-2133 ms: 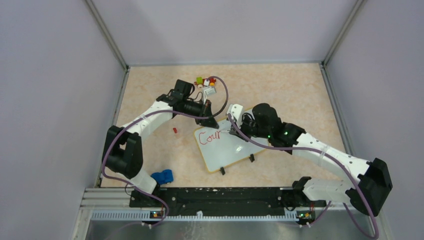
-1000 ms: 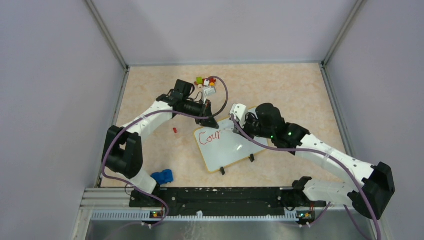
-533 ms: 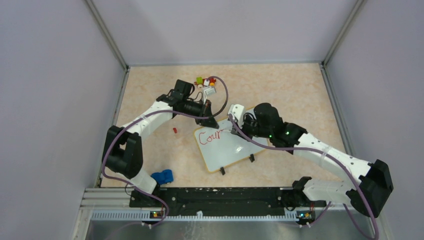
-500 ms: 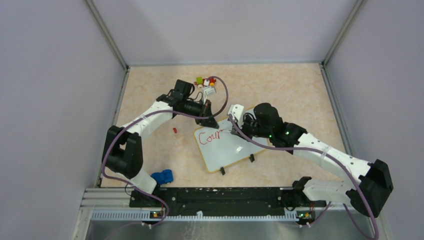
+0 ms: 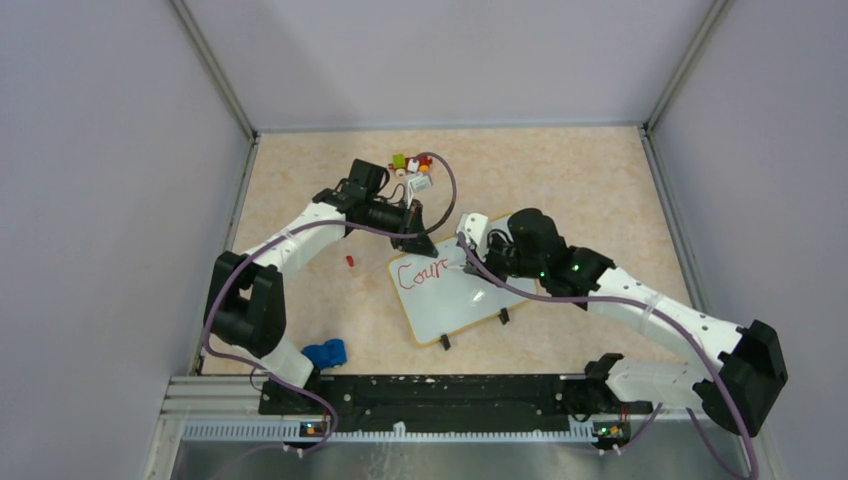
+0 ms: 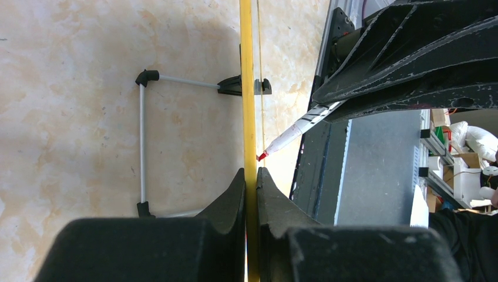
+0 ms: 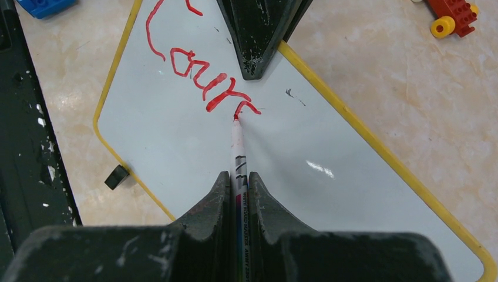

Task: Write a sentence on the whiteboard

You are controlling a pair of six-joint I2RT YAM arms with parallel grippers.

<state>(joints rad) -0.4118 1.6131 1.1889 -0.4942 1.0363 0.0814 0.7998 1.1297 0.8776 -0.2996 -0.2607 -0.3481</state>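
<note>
The whiteboard (image 5: 465, 300) lies near the middle of the worktop (image 5: 580, 180), turned at a slant, with one long side toward the near edge. The left pincer (image 6: 251, 173) is shut tight on the board's thin yellow rim at the far side, one finger on each face, so it seems to be keeping the board from sliding. The right pincer (image 7: 238, 176) is shut on a marker (image 7: 237, 144), which sticks out straight between its fingers. The marker's red tip touches the white face just past the last red letter. The sentence (image 5: 420, 272) is only begun: the red letters read "Cour", and a small curved stroke beside them looks like the start of one more letter. They sit in the board's corner nearest the left pincer. All the rest of the board is bare white, apart from a tiny dark mark. So the job looks to be at an early stage, with the first word not yet done and every other word left to write. A few small coloured blocks (image 5: 410, 162) sit near the far edge of the worktop, a blue block (image 5: 325, 352) lies by the near left corner, and a small red bit (image 5: 350, 261) lies just left of the board
</note>
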